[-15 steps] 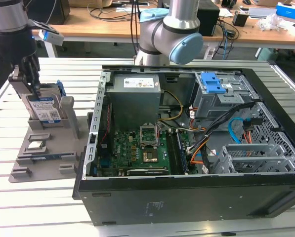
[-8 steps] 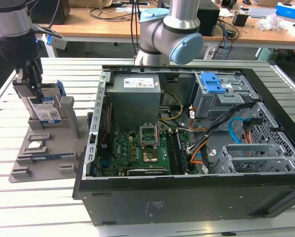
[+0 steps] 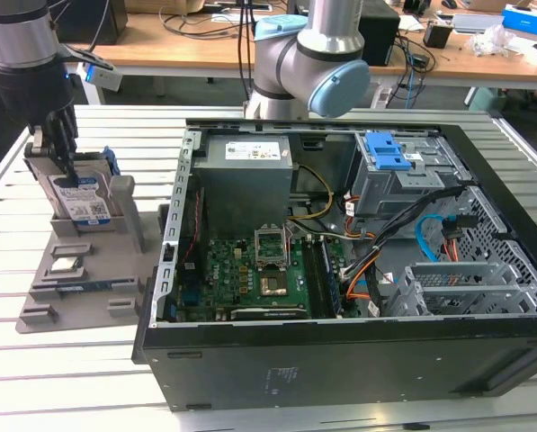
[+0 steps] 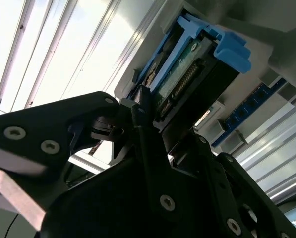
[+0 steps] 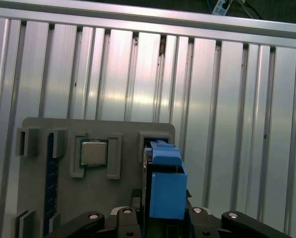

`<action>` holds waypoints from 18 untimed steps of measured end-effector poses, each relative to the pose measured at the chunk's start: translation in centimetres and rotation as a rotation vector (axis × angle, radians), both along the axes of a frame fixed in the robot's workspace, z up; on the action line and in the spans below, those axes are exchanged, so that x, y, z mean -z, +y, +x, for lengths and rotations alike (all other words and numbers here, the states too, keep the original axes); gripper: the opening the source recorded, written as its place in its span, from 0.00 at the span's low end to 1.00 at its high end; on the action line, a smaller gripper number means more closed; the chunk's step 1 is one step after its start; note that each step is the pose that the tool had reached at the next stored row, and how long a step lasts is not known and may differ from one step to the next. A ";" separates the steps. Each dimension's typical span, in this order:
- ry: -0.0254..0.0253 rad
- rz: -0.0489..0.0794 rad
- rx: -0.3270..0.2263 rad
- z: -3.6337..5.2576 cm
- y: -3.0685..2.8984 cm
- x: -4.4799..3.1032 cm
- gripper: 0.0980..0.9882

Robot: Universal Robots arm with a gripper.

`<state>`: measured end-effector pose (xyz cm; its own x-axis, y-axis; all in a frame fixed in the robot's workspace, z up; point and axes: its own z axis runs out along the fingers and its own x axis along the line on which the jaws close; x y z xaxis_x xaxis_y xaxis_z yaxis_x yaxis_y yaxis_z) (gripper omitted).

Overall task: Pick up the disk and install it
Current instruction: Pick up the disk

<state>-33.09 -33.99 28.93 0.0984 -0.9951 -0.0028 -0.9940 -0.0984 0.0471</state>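
The disk (image 3: 84, 202) stands upright in a slot of the grey holder (image 3: 115, 270), at the exterior view's left; it is silver with a white-and-blue label and a blue bracket. My gripper (image 3: 68, 171) comes down from above and its dark fingers straddle the disk's top, closing on both faces. The first wrist view shows the blue bracket of the disk (image 5: 165, 183) sitting between the finger links of the gripper (image 5: 162, 218). In the second wrist view the disk's connector edge (image 4: 187, 74) lies between the gripper's fingers.
An open computer case (image 3: 340, 360) fills the exterior view's right, with a motherboard (image 3: 250, 270), cables and a grey drive cage topped by a blue latch plate (image 3: 389, 151). The holder also carries a square silver chip (image 5: 93, 152) and a blue memory stick (image 5: 50, 183). The table is ribbed aluminium (image 5: 237, 124).
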 end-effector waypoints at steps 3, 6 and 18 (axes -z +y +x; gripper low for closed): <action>-0.0001 0.000 0.000 0.00 0.00 0.02 0.30; -0.0001 0.000 0.000 0.00 0.00 0.02 0.30; -0.0002 0.000 0.000 0.00 0.03 -0.67 0.30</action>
<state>-33.08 -33.97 29.60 0.0985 -0.9951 -0.0028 -0.9940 -0.0985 0.0469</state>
